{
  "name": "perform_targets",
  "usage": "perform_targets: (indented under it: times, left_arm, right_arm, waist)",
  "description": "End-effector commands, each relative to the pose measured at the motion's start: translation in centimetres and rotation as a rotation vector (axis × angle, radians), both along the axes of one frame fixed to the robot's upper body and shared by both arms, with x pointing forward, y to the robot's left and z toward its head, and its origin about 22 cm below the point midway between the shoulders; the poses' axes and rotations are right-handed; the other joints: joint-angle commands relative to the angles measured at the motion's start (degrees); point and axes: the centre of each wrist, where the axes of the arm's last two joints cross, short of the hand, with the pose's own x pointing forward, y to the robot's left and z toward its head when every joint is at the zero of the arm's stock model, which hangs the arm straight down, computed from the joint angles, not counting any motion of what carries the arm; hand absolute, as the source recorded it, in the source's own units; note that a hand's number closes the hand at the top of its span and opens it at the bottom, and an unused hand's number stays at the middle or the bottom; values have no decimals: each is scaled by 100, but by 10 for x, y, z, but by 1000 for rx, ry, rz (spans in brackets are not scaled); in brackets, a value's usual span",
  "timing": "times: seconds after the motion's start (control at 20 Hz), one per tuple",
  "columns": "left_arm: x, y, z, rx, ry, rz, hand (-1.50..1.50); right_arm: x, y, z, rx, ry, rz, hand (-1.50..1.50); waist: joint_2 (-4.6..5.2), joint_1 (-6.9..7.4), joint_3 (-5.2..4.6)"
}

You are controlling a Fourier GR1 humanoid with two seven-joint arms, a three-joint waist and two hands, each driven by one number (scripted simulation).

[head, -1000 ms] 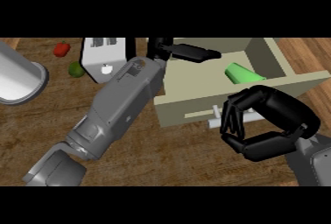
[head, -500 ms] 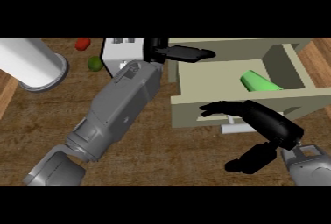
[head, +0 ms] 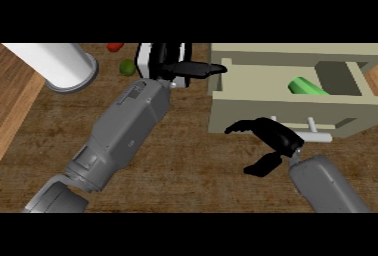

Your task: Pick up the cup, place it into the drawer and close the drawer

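Nearest you: right hand sits just in front of the drawer, by its handle. Its fingers are arched, thumb wide apart, gripping nothing. The cup is inside the drawer, so I'd count pick and place as done. It's green, lying tilted toward the view's right, lower part hidden by the front wall. The drawer is open, so you've only closing left. Farthest: left hand at the drawer's left wall, fingers straight, empty.
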Motion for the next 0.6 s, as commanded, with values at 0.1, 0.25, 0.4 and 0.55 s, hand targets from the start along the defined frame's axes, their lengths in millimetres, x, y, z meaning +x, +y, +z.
perform_targets:
  times: [0.1, 0.25, 0.4, 0.55]
  left_arm:
    - [2, 40, -3, -28, -7, 3, -150]
    - [-2, 52, -8, -36, -9, -7, -150]
    - [-12, 44, -24, -33, 6, -23, -150]
    - [-10, 73, -21, -45, -3, -24, -150]
  right_arm:
    - [43, -4, -30, -65, -8, -67, 150]
    - [59, -27, -24, 26, -81, -102, 150]
    - [83, -30, -4, 67, -109, -150, 150]
    - [94, -48, 10, 121, -182, -225, 150]
  waist:
    - [30, 268, 7]
    - [40, 381, 15]
    - [73, 471, 18]
    - [107, 593, 21]
